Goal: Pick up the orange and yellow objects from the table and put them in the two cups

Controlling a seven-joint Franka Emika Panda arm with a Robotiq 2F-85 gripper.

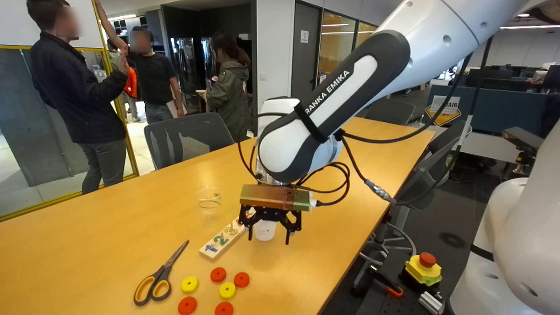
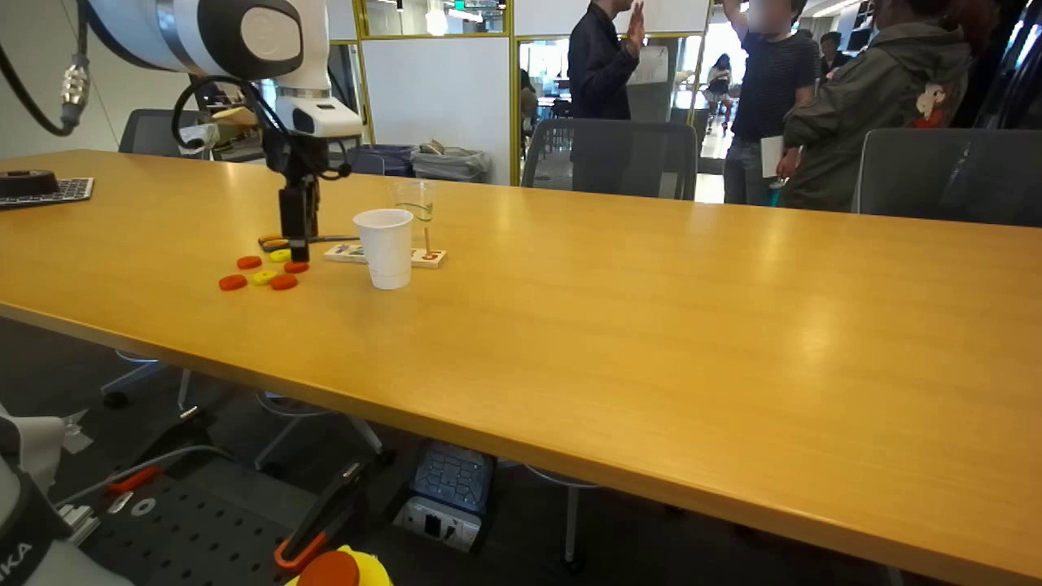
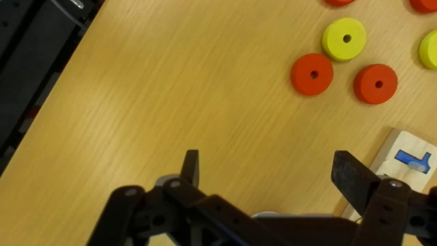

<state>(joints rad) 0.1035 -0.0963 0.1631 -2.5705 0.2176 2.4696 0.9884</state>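
1. Hanging above the worktop (image 1: 109,227) with the claw (image 3: 267,154) spread wide, and with a plain stretch of wood visible between the fingers (image 3: 351,179) in the wrist view.
2. Counting four red-orange discs (image 1: 218,272) and two yellow discs (image 1: 189,282), lying flat on the worktop in a loose cluster; in the wrist view, up and to the right beyond the fingers, with three cut off at the edges.
3. Finding one of the yellow discs right by a red-orange one, too close to tell touching from just beside.
4. Seeing the white cup (image 2: 388,251) upright near the number board (image 1: 225,239), partly hidden behind the claw in an exterior view.
5. Seeing the clear cup (image 2: 415,198) upright too, on the opposite side of the number board.
6. Reading 1, 2 and 3 on the number board.
7. Noting scissors (image 1: 164,270) near the discs, with dark, orange-lined handles.
8. Spotting a red button (image 1: 427,259) on a yellow base, below and beside the worktop.
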